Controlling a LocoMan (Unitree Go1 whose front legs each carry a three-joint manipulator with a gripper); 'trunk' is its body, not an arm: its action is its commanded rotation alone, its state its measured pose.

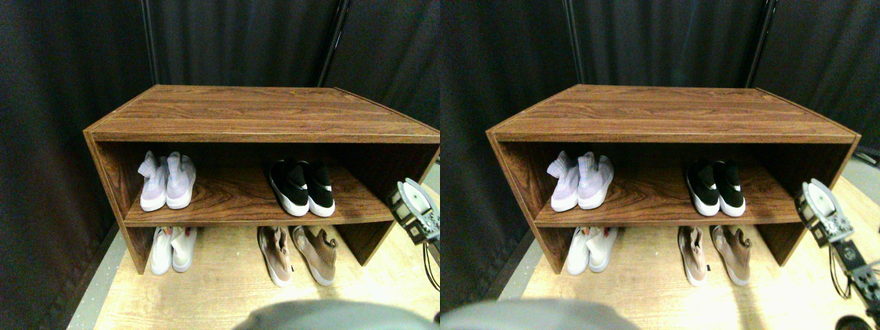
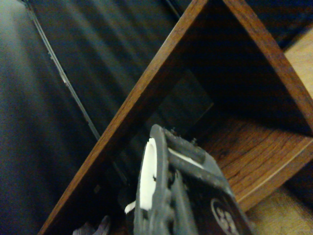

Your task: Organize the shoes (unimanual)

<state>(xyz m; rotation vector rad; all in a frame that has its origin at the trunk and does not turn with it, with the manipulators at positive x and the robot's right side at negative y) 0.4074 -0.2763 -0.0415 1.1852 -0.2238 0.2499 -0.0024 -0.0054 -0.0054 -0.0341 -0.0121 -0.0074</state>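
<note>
No readable text, numbers or signs anywhere. Black shoes [image 1: 302, 187] on shelf [image 1: 227, 199] carry small white mark each, too small to read as brand. Other pairs show no lettering.

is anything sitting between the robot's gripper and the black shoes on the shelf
Nothing visible does. The right gripper hangs just off the shelf's right end, and the bare board between it and the black shoes holds no other thing.

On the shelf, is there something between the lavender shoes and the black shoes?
No. In the stereo view, only bare shelf board lies between the lavender shoes and the black shoes; nothing stands there.
</note>
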